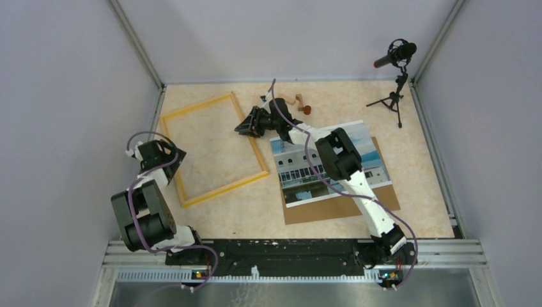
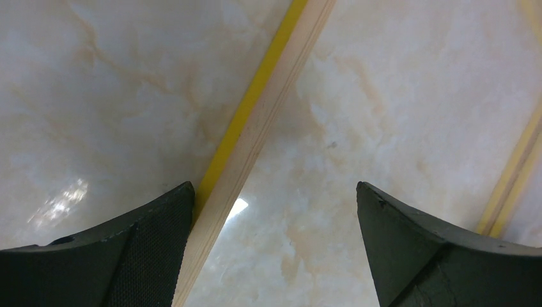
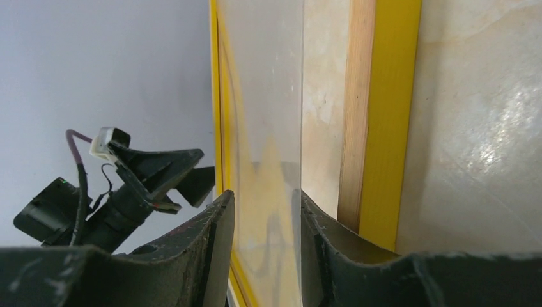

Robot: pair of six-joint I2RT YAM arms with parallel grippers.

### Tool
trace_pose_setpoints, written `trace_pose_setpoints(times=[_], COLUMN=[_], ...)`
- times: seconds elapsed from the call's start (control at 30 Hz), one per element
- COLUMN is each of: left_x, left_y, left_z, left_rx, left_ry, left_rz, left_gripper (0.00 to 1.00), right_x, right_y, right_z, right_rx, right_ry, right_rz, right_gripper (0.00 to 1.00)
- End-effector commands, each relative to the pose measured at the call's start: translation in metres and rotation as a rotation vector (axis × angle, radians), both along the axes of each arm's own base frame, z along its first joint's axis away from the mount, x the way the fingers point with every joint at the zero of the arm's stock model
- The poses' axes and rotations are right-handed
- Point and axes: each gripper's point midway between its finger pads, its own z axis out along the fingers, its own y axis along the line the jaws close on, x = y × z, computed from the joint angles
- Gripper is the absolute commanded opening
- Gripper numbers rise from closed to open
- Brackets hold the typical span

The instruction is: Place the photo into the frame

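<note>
The yellow wooden frame (image 1: pixel 197 106) lies flat left of the middle. Right of it, the photo (image 1: pixel 297 176) of a white building under blue sky rests on a brown backing board (image 1: pixel 313 212). My right gripper (image 1: pixel 241 126) is at the frame's right rail. In its wrist view its jaws (image 3: pixel 265 194) stand a little apart around the edge of a clear pane (image 3: pixel 262 96) inside the rail (image 3: pixel 383 115). My left gripper (image 1: pixel 172 161) hovers wide open over the frame's left rail (image 2: pixel 252 128), which runs between its tips, close to its left finger.
A microphone on a small tripod (image 1: pixel 396 64) stands at the back right corner. Small brown wooden pieces (image 1: pixel 300 102) lie near the back wall, behind the right gripper. Grey walls close in the table on three sides. The left arm (image 3: pixel 121 185) shows in the right wrist view.
</note>
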Motion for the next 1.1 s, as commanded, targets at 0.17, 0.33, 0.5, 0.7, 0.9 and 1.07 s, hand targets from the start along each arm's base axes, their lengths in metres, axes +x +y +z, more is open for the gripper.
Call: trace_pose_setpoints(times=[0.17, 0.33, 0.5, 0.7, 0.9, 1.07], left_x=[0.005, 0.006, 0.008, 0.012, 0.014, 0.015], left_y=[-0.015, -0.013, -0.012, -0.016, -0.019, -0.017], left_z=[-0.009, -0.001, 0.005, 0.013, 0.023, 0.028], left_rx=[-0.134, -0.11, -0.096, -0.097, -0.089, -0.068], left_ry=[-0.05, -0.064, -0.077, -0.11, -0.129, -0.13], left_rz=[-0.028, -0.039, -0.044, -0.078, -0.114, -0.121], left_gripper=[0.98, 0.98, 0.98, 0.98, 0.98, 0.98], right_x=[-0.02, -0.026, -0.03, -0.036, -0.032, -0.033], right_y=[0.035, 0.033, 0.025, 0.018, 0.016, 0.017], right_z=[0.065, 0.079, 0.099, 0.107, 0.092, 0.071], right_rx=[0.105, 0.176, 0.265, 0.352, 0.339, 0.288], right_ry=[-0.034, 0.004, 0.054, 0.116, 0.155, 0.16], right_rz=[0.085, 0.12, 0.172, 0.215, 0.197, 0.198], right_gripper=[0.2, 0.02, 0.0, 0.0, 0.0, 0.0])
